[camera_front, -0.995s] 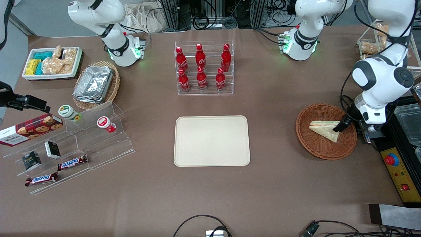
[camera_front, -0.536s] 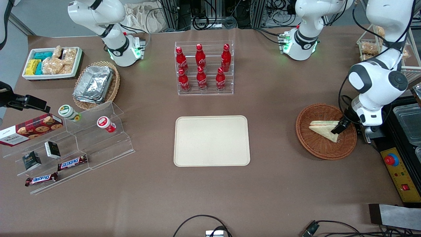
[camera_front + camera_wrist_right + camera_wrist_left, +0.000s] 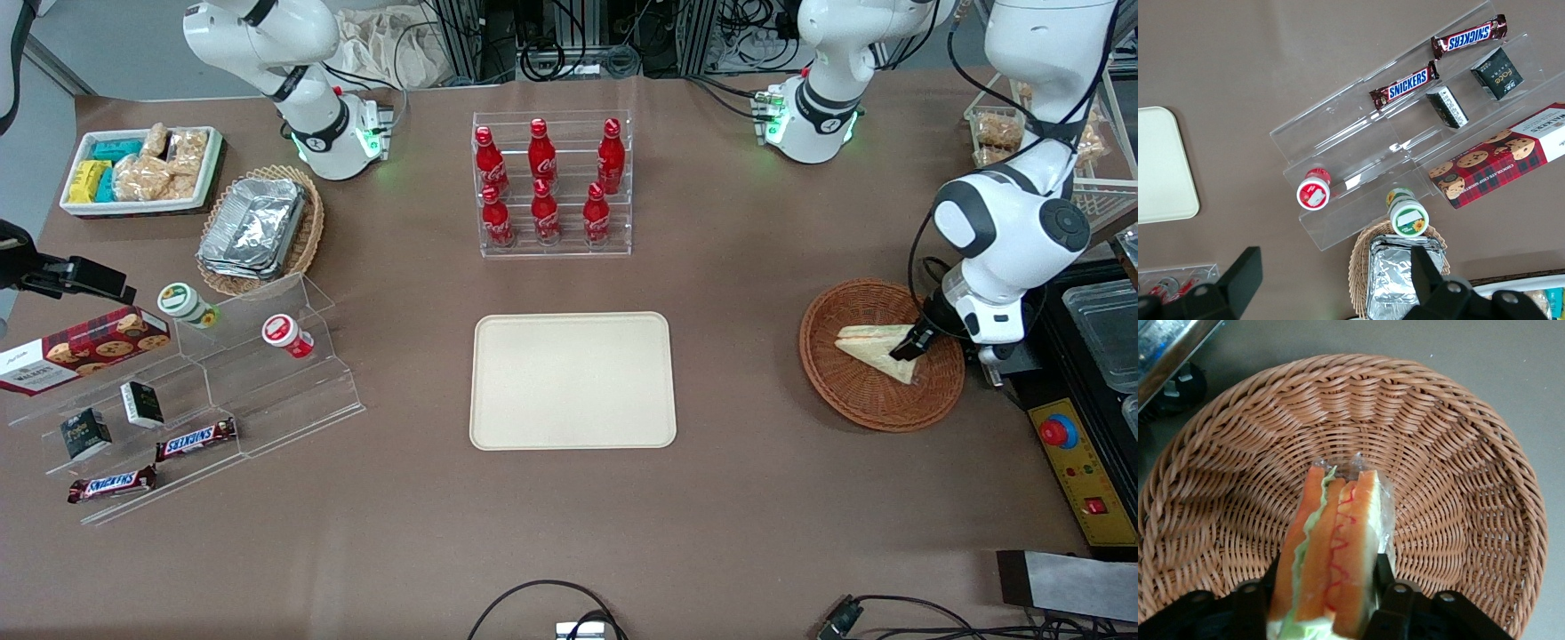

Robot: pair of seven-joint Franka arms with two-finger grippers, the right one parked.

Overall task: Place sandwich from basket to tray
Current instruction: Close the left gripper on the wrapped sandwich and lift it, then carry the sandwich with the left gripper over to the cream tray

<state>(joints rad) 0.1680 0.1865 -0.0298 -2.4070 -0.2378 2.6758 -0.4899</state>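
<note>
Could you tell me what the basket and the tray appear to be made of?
The basket looks like woven wicker: reddish-brown strands interlace. The tray seems matte cream plastic, smooth with a moulded rim. The hand is in the basket, its fingers either side of the sandwich.

The left arm reached down from its elbow with the wrist tilted inward, and its gripper point(image 3: 904, 346) sat low in the basket point(image 3: 853, 391), fingers point(image 3: 1395, 597) pressed (one on each face) against the sandwich point(image 3: 1331, 553).
</note>
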